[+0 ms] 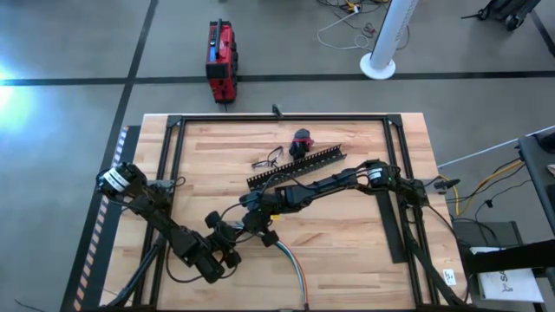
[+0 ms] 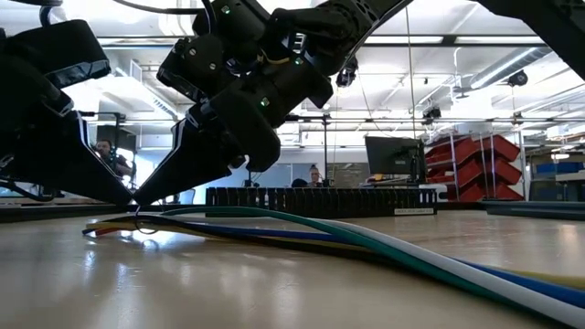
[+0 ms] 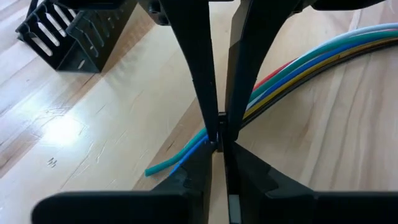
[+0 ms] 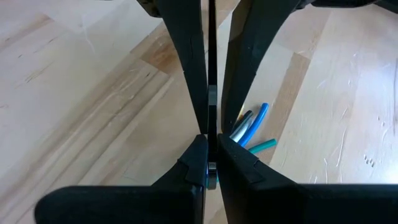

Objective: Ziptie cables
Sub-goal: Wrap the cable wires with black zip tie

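Two pincers, left [image 1: 232, 232] and right [image 1: 251, 222], pinch my ziptie [image 4: 211, 93] looped round the cables [image 3: 311, 59] on the desk [image 1: 347, 251]; cinching remains.

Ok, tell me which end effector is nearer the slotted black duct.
Right. The right end effector, gripping the ziptie, is just short of the duct; the left end effector sits beyond it, farther off.
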You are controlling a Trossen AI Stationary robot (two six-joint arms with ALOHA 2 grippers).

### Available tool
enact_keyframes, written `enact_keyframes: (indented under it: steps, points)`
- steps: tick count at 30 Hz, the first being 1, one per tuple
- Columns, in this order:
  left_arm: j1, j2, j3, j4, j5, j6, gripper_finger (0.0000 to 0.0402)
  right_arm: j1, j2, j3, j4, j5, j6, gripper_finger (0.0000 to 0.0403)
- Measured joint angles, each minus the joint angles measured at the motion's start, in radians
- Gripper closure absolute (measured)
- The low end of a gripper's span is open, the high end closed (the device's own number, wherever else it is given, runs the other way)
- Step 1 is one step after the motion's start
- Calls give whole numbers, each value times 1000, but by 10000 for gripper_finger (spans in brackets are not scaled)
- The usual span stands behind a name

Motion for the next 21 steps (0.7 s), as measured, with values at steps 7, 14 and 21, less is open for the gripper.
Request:
enact_keyframes:
  steps: [7, 14, 21]
  points:
    - [0, 0, 1, 0, -3, 6, 371, 0, 0, 1, 0, 0, -6, 394]
    - [0, 0, 7, -1, -5, 6, 352, 0, 0, 1, -1, -3, -6, 394]
    - [0, -6, 8, 1, -9, 6, 343, 0, 0, 1, 0, -2, -5, 394]
